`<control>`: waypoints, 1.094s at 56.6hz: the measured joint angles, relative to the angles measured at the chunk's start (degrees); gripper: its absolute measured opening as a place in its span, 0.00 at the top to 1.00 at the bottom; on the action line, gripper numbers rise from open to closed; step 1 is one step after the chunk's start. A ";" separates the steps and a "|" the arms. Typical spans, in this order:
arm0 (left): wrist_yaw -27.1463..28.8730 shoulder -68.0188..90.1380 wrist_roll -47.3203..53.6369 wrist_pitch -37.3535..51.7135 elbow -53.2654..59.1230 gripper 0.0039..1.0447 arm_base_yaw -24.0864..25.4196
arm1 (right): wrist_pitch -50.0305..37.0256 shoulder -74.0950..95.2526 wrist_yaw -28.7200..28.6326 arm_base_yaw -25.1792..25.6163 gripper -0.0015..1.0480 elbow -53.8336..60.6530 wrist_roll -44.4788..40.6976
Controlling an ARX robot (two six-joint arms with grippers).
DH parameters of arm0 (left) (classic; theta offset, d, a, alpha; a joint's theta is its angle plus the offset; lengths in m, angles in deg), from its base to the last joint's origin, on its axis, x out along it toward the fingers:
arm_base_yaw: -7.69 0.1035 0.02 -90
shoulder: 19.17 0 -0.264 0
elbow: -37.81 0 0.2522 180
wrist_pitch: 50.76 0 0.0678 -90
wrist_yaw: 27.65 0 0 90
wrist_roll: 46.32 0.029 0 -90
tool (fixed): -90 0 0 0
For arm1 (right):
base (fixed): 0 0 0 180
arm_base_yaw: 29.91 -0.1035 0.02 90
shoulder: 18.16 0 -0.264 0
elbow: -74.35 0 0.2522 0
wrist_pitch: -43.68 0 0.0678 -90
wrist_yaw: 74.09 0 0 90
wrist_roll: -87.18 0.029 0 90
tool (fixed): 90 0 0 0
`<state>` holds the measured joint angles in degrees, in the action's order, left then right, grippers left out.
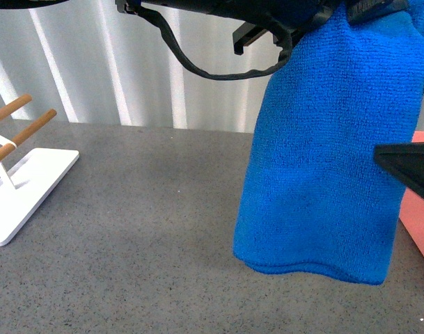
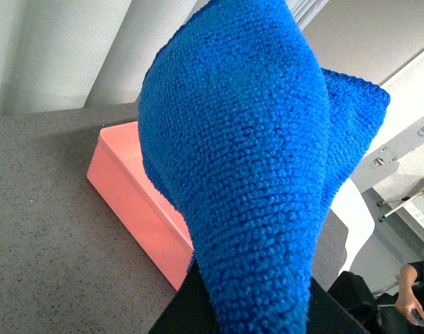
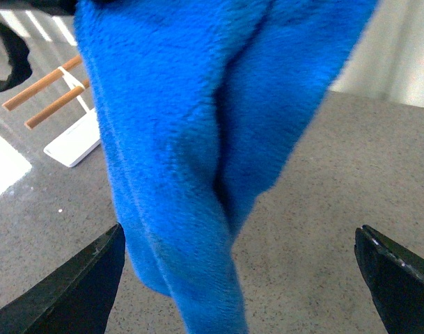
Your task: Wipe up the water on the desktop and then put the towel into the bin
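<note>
Your right gripper [image 3: 238, 233] sits spread wide and empty, just beside the hanging towel [image 1: 323, 160]; it could snag it. Your left gripper [image 1: 368, 8] clamps the towel's top, hem low over the desktop [image 1: 142, 229]. That hem may catch the bin [image 2: 135, 202] rim.

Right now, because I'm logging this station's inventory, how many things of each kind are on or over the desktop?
blue towel: 1
pink bin: 1
white tray: 1
wooden rods: 2
Total: 5
</note>
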<state>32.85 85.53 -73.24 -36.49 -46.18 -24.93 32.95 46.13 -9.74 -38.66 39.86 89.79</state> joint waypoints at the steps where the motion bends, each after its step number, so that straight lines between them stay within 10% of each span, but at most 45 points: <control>1: 0.00 -0.07 0.00 -0.02 0.00 0.93 -0.07 | -0.31 0.28 -0.11 -0.24 0.07 0.00 -0.20; 21: 0.46 -0.52 -1.70 -0.37 0.00 0.93 -1.27 | -12.83 12.11 -5.46 -4.02 0.07 0.72 -8.22; 55: 0.66 -1.31 -1.88 -1.62 -0.07 0.93 -1.27 | -15.45 11.74 -6.75 -2.36 0.96 0.44 -7.19; 62: 0.66 -1.60 -2.12 -1.68 -0.07 0.93 -1.27 | -15.43 10.84 -7.06 -1.75 0.97 0.44 -6.51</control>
<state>33.51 83.94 -75.36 -38.17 -46.25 -26.20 17.52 56.97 -16.79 -40.41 40.30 83.28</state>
